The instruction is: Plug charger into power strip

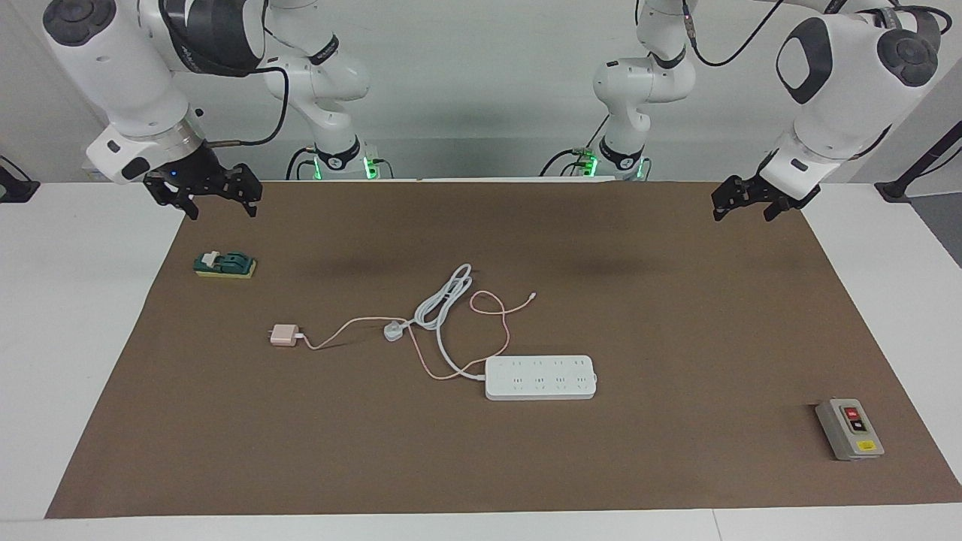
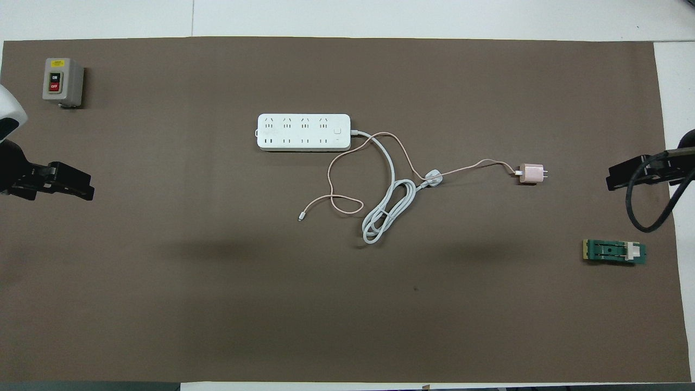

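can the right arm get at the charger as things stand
Probably yes: the right gripper hangs open over that end of the mat, and the charger lies apart from the plug with nothing on it.

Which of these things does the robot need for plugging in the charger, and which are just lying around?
For the job:
- charger, pink, lying on the brown mat
- power strip, white, farther from the robots than the charger

Just lying about:
- grey switch box, at the left arm's end
- green block, at the right arm's end
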Controlling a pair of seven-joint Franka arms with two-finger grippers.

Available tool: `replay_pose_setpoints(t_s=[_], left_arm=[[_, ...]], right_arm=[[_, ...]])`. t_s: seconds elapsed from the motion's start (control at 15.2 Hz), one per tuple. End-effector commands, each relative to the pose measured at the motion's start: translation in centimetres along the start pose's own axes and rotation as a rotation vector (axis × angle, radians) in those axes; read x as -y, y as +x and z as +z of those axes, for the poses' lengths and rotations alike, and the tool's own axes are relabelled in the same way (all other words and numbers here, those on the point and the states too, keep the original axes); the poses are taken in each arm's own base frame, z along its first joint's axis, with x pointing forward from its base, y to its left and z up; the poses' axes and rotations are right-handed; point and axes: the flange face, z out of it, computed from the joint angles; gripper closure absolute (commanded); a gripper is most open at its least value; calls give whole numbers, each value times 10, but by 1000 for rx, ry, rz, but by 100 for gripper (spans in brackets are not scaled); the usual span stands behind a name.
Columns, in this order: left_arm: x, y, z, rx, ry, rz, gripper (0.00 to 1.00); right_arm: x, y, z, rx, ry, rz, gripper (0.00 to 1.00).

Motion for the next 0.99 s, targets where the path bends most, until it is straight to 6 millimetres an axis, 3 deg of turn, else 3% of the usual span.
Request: replay_pose_setpoints(t_s=[0.0,0.92], left_arm=[[2,-5,-6,-18,-3,0,0],[1,-4,-6,-18,-3,2,0]], right_arm=[[-3,-7,0,-9,-12,23,0],[-6,-10,-5,-16,-12,26,0]])
